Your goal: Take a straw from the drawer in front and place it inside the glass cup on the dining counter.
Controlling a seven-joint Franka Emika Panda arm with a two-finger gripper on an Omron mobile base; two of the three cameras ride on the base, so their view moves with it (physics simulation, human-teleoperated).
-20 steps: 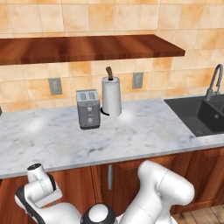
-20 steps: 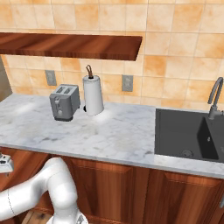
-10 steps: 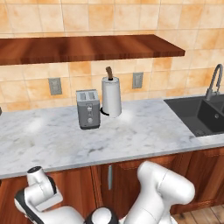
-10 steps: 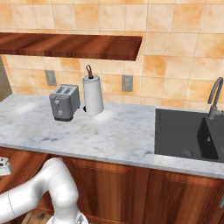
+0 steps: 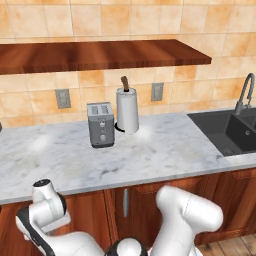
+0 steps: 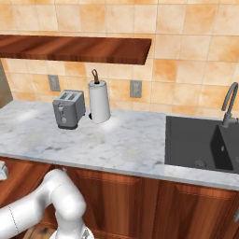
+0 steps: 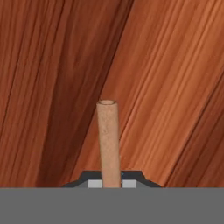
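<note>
Hand view: the straw (image 7: 108,144), a tan tube with its hollow end tilted toward the camera, rises from between the two dark finger tips of the end effector (image 7: 109,184), which is closed narrowly on it; behind it lies reddish-brown wood grain at close range. Left base view: the white arm bends low in front of the wooden cabinets, its wrist at the lower left, beneath the marble table (image 5: 150,150) edge. On this table stand a grey toaster (image 5: 101,124) and, just beside it, a white paper towel roll (image 5: 127,110) on a dark-topped holder. Right base view: a dark sink (image 6: 200,144) with a curved faucet (image 6: 228,105) is set in the table to the right; a wooden shelf (image 6: 74,48) hangs on the orange tiled wall.
</note>
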